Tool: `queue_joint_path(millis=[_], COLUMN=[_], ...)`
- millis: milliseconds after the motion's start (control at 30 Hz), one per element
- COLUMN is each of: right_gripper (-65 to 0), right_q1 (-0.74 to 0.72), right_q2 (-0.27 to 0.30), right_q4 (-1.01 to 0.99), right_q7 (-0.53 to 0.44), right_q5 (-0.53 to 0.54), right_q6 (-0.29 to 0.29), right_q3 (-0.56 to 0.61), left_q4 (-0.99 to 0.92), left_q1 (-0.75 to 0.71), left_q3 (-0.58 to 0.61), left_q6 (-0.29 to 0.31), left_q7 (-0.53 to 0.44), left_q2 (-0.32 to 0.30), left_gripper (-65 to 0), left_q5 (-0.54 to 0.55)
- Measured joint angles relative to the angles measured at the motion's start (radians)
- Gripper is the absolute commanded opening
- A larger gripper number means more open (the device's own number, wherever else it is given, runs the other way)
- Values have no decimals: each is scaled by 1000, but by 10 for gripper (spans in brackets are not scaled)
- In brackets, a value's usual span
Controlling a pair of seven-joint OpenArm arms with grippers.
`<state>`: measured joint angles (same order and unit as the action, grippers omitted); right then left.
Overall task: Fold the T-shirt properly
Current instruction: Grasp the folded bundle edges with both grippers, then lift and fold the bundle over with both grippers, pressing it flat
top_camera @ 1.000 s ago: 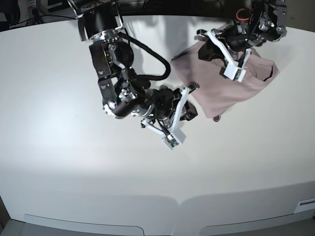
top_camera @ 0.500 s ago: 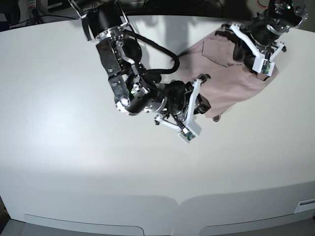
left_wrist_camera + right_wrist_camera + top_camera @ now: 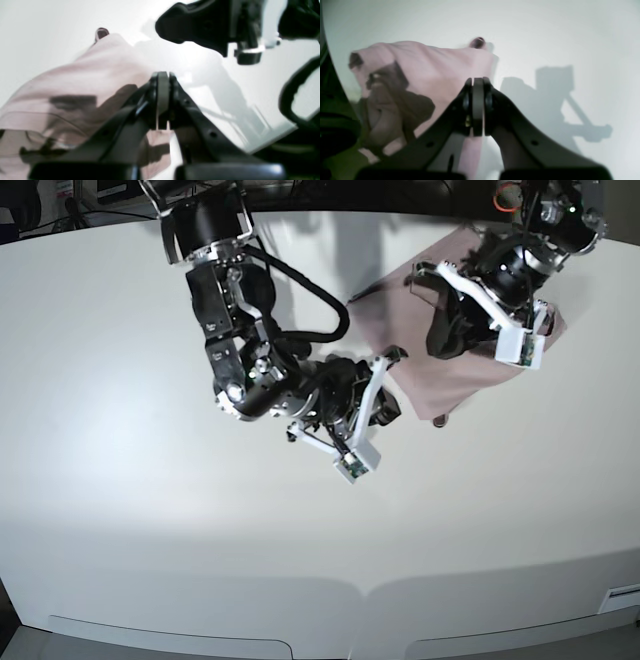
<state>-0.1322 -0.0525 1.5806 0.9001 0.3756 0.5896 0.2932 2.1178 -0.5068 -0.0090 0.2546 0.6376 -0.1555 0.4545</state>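
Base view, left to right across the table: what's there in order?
Bare table → right arm's tool, shut, at the T-shirt's near edge → T-shirt → left arm's tool, shut, over the shirt.

In the base view the left arm (image 3: pixel 497 290) covers the upper right part of the T-shirt (image 3: pixel 440 380), so the collar and sleeves cannot be made out there. The right arm (image 3: pixel 300 385) hides the cloth's left edge. Both wrist views are soft with blur. In the left wrist view the shirt runs off the left and lower edges. A small dark tab (image 3: pixel 478 42) at the shirt's far edge is too blurred to identify.
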Motion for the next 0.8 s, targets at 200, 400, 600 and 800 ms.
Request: queue_joint_path(millis=[200, 400, 600, 800], right_gripper=[-650, -650, -650, -650], right_q1=[0, 0, 0, -1], right_q2=[11, 11, 40, 89], right_q4=[0, 0, 0, 0], right_q7=[11, 18, 18, 18], right_q5=[4, 16, 38, 39], right_q6=[-6, -6, -6, -6], right_q3=[-11, -11, -10, -11], left_q4=[-2, -86, -205, -230], left_q1=[2, 18, 42, 42], left_q3=[198, 302, 319, 319], left_q6=[-382, -600, -609, -616], left_q7=[-43, -48, -35, 135], left_q2=[0, 16, 137, 169], left_gripper=[-650, -650, -650, -650], left_q5=[-295, -352, -386, -673])
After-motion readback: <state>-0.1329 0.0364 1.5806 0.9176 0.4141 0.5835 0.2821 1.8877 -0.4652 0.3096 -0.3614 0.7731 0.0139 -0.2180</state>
